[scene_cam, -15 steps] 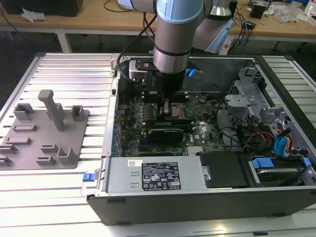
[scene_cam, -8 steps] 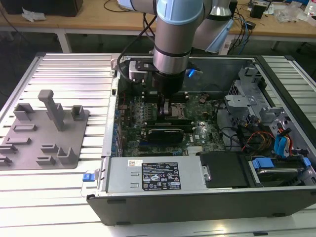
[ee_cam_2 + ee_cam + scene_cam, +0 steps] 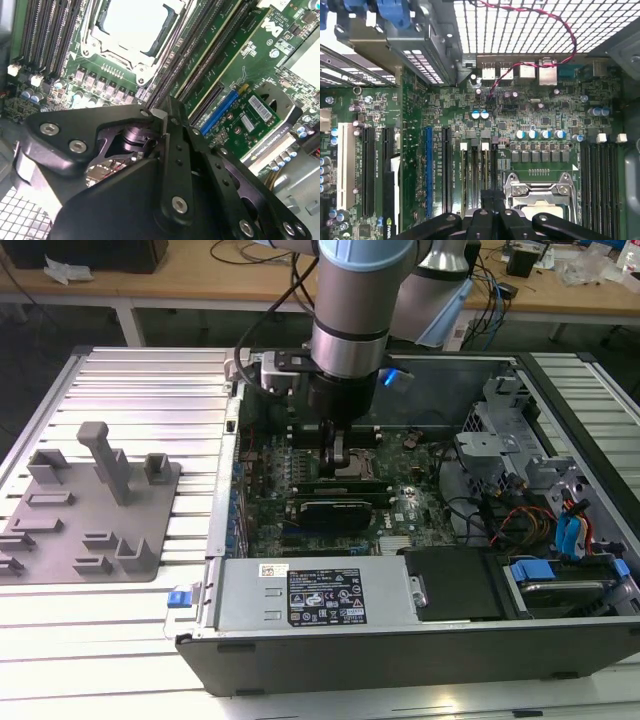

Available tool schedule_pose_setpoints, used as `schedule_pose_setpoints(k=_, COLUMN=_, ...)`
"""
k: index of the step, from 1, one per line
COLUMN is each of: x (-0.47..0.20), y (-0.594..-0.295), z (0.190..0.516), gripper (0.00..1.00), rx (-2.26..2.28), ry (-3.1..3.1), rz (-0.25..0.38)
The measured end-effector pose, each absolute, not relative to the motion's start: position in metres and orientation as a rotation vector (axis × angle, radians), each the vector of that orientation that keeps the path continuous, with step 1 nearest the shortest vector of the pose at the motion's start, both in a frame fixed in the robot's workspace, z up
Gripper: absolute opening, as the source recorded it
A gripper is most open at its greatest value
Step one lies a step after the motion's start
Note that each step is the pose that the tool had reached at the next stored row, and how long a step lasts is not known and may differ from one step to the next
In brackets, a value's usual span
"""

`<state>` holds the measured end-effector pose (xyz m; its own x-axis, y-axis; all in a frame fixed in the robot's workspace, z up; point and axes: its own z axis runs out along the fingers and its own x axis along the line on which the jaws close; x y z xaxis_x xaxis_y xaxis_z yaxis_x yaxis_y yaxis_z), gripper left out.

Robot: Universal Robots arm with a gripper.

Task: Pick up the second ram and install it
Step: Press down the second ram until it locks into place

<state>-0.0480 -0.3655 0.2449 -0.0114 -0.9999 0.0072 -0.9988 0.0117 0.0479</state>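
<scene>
Claw down inside the open computer case, over the motherboard's memory slots. Fingers look pressed together, nothing visible between them. Second ram hard to make out, apparently seated in a slot.

Mostly bare metal, matt plastic and lacquered board in front of you.

You see a ribbed, brushed-metal table with a dull sheen, and on it a matt grey plastic fixture, slightly grainy. The computer case is dark painted sheet metal; its perforated wall looks bare and pale. The motherboard is glossy green lacquer, its processor socket framed in shiny metal. The gripper looks like smooth matt black metal with bright screw heads.
</scene>
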Motion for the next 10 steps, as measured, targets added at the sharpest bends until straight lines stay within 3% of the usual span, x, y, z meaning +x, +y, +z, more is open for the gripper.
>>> schedule_pose_setpoints(k=10, x=-0.027, y=-0.365, z=0.245, gripper=0.08, rx=2.181, ry=-2.207, rz=-0.045)
